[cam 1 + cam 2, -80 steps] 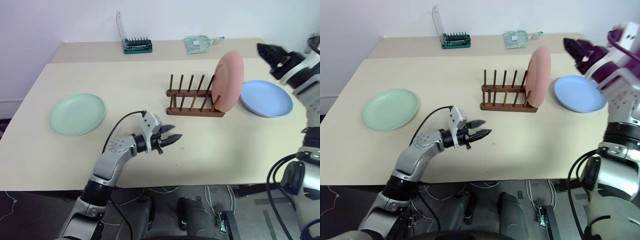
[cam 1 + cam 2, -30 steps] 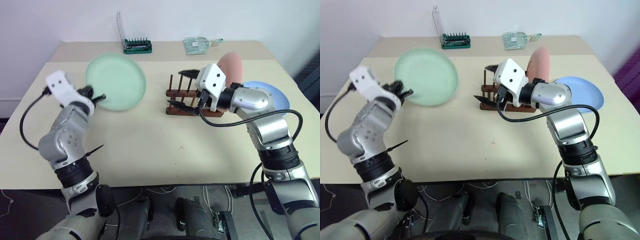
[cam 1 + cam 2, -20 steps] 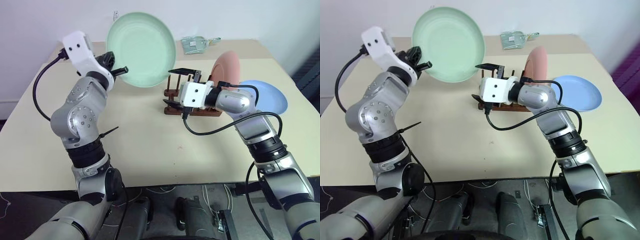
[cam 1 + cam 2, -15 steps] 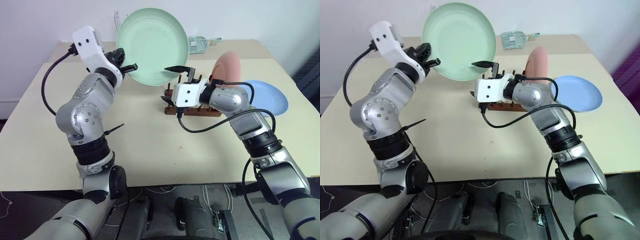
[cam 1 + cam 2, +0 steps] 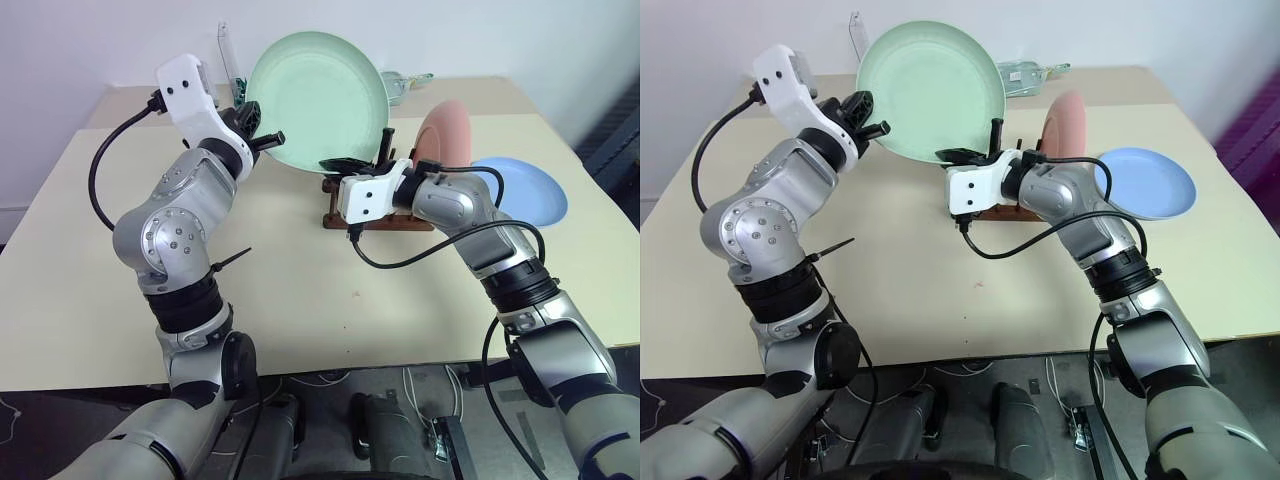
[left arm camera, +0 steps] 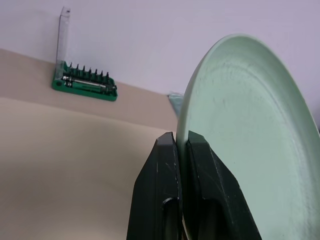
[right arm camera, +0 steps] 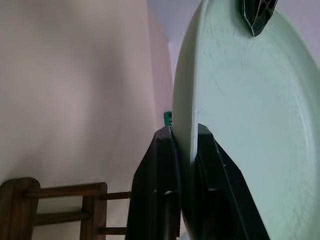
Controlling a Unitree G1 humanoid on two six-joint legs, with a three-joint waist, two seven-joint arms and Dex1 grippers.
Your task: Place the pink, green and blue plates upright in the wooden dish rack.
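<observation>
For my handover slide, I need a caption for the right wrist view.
Right gripper clamps the green plate's rim above the wooden dish rack.

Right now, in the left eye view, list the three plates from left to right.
Green plate, held up in the air by both hands → pink plate, standing in the wooden dish rack → blue plate, lying flat on the table.
</observation>
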